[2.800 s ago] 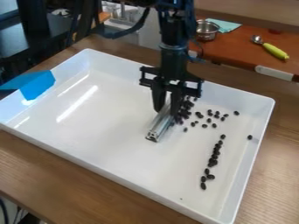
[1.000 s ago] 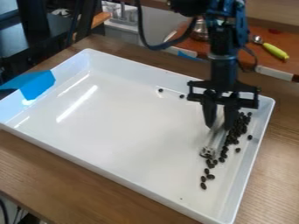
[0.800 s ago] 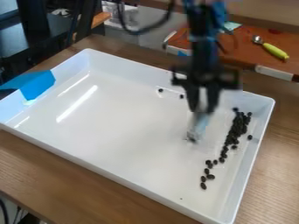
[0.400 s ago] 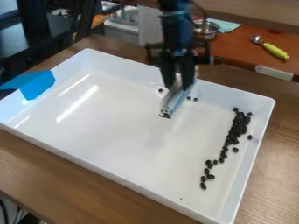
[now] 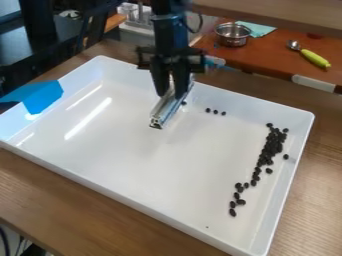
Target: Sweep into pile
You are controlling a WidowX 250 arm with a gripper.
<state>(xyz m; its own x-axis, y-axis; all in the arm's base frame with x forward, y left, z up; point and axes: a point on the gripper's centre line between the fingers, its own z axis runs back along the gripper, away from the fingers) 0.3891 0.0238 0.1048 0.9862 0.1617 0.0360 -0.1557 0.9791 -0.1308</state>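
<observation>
The black gripper (image 5: 172, 95) hangs over the back part of the white tray (image 5: 153, 165), left of its middle, shut on a silver metal bar (image 5: 167, 110). The bar slants down toward the front left; whether it touches the tray floor I cannot tell. Most of the dark beans (image 5: 270, 147) lie in a long, narrow heap along the tray's right side, thinning out toward the front. Several loose beans (image 5: 215, 111) lie by the back wall, just right of the bar, one of them close beside it.
Blue tape (image 5: 41, 96) covers the middle of the tray's left wall. Behind the tray, a metal pot (image 5: 232, 34), a teal cloth (image 5: 257, 29) and a spoon with a yellow-green handle (image 5: 314, 58) rest on an orange-brown surface. The tray stands on a wooden table (image 5: 87, 192).
Holding the bar, the gripper moved right, and the scattered beans there joined the right-side heap. It then lifted away and came back left to the rear of the tray.
</observation>
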